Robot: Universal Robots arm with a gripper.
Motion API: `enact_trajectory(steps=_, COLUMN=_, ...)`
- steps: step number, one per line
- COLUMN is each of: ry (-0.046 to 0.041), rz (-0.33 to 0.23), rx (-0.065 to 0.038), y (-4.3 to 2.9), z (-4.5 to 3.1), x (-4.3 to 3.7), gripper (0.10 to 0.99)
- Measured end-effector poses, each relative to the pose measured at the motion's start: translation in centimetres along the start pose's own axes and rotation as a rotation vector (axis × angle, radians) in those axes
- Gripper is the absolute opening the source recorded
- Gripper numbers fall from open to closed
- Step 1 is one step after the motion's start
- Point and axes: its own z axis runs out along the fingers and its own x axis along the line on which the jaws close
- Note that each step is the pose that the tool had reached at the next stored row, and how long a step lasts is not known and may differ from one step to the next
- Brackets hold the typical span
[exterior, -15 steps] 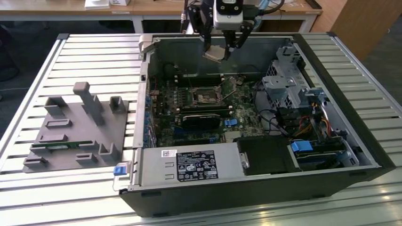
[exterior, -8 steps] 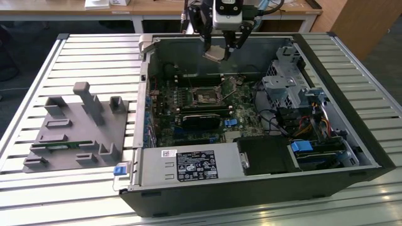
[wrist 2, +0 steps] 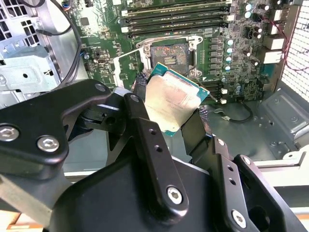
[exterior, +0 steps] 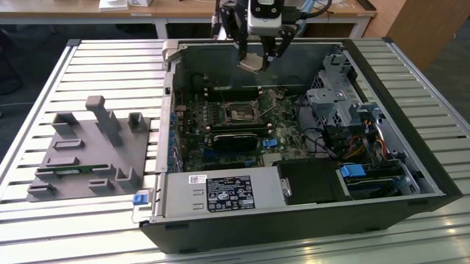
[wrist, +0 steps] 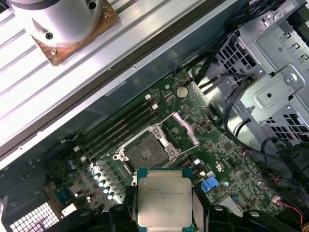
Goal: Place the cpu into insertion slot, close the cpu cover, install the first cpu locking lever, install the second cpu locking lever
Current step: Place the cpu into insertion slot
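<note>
My gripper hangs high over the open computer case, shut on the cpu, a flat square chip with a silver-grey top. In the second wrist view the cpu sits tilted between the black fingers. Below it on the green board lies the insertion slot, bare with a dark centre. The cpu cover, a thin silver frame, stands swung up beside the slot. I cannot tell the locking levers apart from the slot's frame.
A black graphics card lies just in front of the slot, with memory slots beside it. A metal drive cage and cables fill the case at the exterior view's right. A grey fixture stands on the slatted table.
</note>
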Motion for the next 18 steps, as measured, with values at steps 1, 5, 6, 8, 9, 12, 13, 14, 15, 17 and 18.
enact_trajectory(steps=1, ry=-0.0002, rz=0.002, rx=0.0, y=0.0, z=0.01, x=0.0, gripper=0.541)
enact_trajectory(steps=5, ry=-0.0008, rz=0.01, rx=0.0, y=0.0, z=0.03, x=0.0, gripper=0.541)
enact_trajectory(steps=6, ry=-0.001, rz=0.012, rx=0.0, y=0.0, z=0.03, x=0.0, gripper=0.541)
enact_trajectory(steps=8, ry=-0.0013, rz=0.016, rx=0.0, y=0.0, z=0.04, x=0.0, gripper=0.541)
enact_trajectory(steps=9, ry=-0.0015, rz=0.018, rx=0.0, y=0.0, z=0.05, x=0.0, gripper=0.541)
enact_trajectory(steps=12, ry=-0.002, rz=0.024, rx=0.0, y=0.0, z=0.06, x=0.0, gripper=0.541)
enact_trajectory(steps=13, ry=-0.0022, rz=0.026, rx=0.0, y=0.0, z=0.07, x=0.0, gripper=0.541)
enact_trajectory(steps=14, ry=-0.0023, rz=0.028, rx=0.0, y=0.0, z=0.07, x=0.0, gripper=0.541)
enact_trajectory(steps=15, ry=-0.0025, rz=0.03, rx=0.0, y=0.0, z=0.08, x=0.0, gripper=0.541)
enact_trajectory(steps=17, ry=-0.0028, rz=0.034, rx=0.0, y=-0.01, z=0.09, x=0.0, gripper=0.541)
enact_trajectory(steps=18, ry=-0.003, rz=0.036, rx=0.0, y=-0.01, z=0.09, x=0.0, gripper=0.541)
